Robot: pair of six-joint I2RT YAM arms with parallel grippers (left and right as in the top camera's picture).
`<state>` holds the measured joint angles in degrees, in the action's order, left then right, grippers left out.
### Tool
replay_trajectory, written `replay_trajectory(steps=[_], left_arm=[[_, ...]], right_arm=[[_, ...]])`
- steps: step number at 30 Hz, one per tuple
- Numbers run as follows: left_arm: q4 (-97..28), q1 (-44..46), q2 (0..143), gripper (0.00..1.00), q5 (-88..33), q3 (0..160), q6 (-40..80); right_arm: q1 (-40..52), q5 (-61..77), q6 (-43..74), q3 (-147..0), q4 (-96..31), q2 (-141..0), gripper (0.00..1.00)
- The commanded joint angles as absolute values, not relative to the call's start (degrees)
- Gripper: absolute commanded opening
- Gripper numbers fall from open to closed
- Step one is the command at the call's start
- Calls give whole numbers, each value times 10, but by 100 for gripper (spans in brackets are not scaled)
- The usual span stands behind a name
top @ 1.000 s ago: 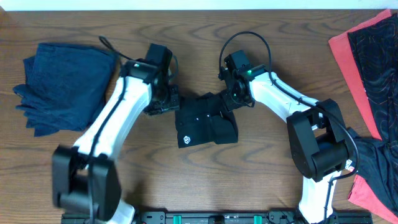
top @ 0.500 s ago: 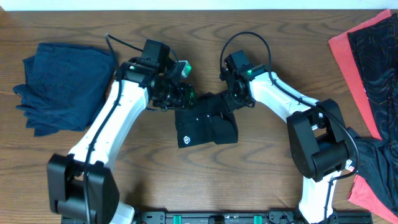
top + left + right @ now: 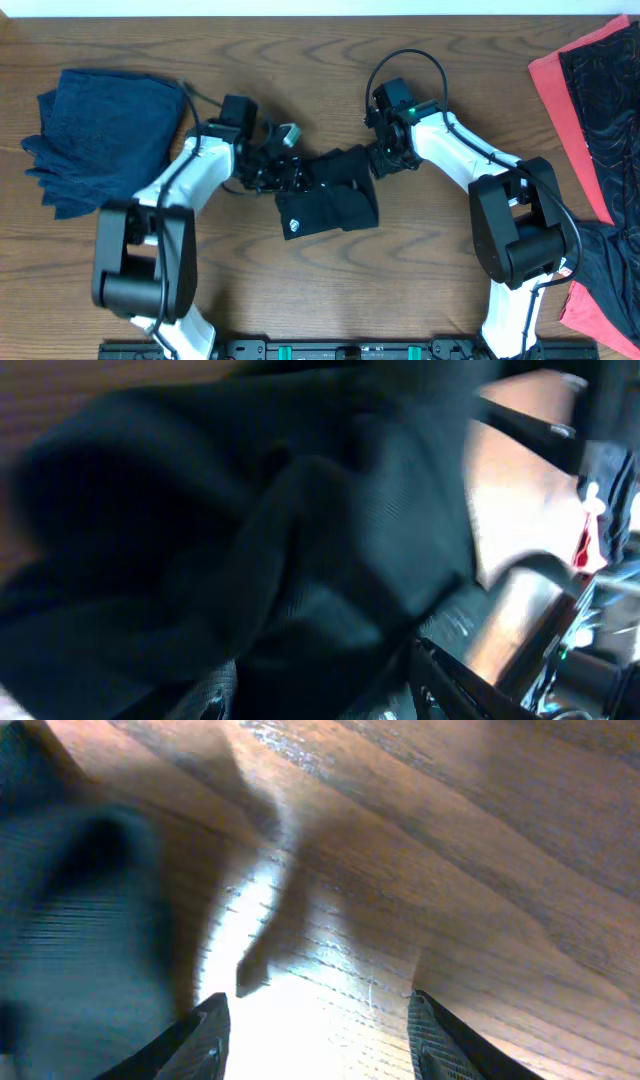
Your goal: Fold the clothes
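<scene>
One black garment (image 3: 335, 200), two claws (image 3: 318, 682) (image 3: 315, 1032)

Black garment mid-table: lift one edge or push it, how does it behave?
Probably floppy: the black garment lies in soft uneven folds, so a lifted edge would likely drape and the folds open. Pushed, it would likely bunch rather than slide whole across the wood table. It looks thin, so probably light.
</scene>
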<state>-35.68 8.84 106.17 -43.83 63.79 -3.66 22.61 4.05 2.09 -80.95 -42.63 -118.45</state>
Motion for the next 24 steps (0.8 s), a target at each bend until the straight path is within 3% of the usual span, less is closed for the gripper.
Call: replay_trajectory(steps=[1, 15, 24], left_arm=[[-356, 60, 1120, 58, -429, 613, -12], [-382, 52, 1115, 58, -429, 613, 16], [-383, 52, 1082, 58, -429, 612, 16]], right_arm=[[220, 39, 16, -822, -431, -1192, 56], [221, 57, 18, -863, -525, -1125, 59], [223, 448, -25, -884, -576, -1036, 60]])
